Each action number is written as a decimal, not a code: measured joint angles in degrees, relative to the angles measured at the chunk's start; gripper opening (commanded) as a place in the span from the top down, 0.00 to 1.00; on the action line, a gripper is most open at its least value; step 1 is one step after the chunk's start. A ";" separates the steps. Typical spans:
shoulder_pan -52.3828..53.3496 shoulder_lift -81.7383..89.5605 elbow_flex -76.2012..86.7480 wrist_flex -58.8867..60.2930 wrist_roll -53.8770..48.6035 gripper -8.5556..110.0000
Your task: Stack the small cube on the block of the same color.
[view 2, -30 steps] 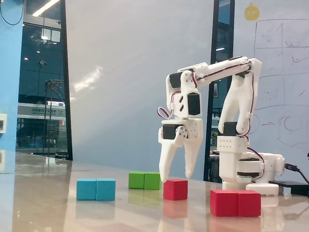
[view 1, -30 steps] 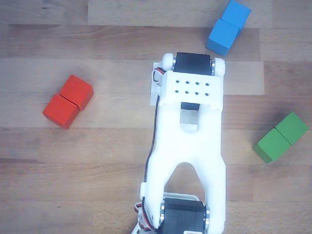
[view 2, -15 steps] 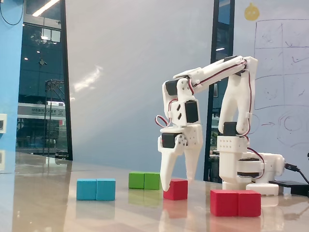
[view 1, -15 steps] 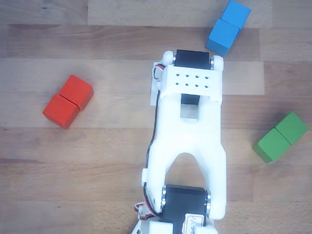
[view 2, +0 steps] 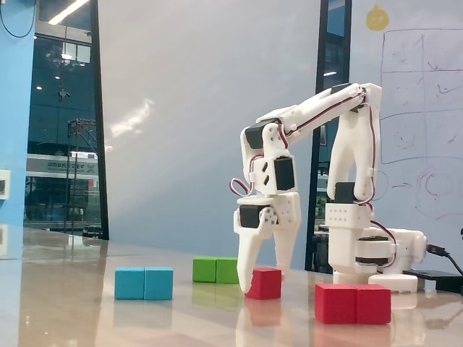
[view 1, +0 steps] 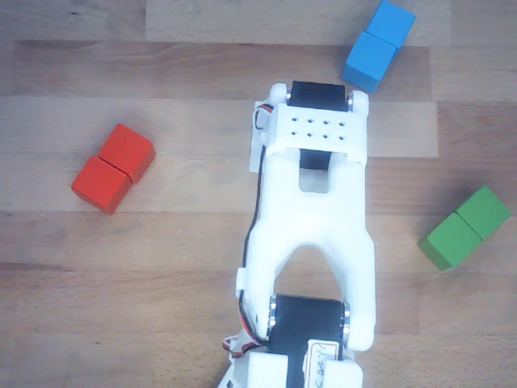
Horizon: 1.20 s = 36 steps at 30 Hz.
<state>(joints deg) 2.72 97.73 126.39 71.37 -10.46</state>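
Note:
The small red cube [view 2: 264,283] sits on the table in the fixed view. My gripper [view 2: 263,280] hangs straight down over it, open, with one finger [view 2: 246,267] at the cube's left side and the other behind its right side. I cannot tell whether they touch it. The red double block [view 2: 353,303] lies in front and to the right, apart from the cube. In the other view the red block [view 1: 113,168] lies at the left, while my white arm [view 1: 315,210] hides both the gripper and the small cube.
A blue double block [view 2: 144,283] lies to the left and a green double block [view 2: 215,270] behind the gripper. In the other view blue [view 1: 378,44] is at top right and green [view 1: 464,228] at right. The arm's base [view 2: 369,253] stands at the right.

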 measured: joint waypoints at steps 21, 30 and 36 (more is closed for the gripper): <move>0.00 0.00 0.00 -1.58 -0.09 0.88; 0.00 0.09 -0.18 -0.97 -0.09 0.88; 0.00 2.02 -9.32 7.03 -0.09 0.88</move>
<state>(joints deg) 2.72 99.76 117.07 78.40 -10.55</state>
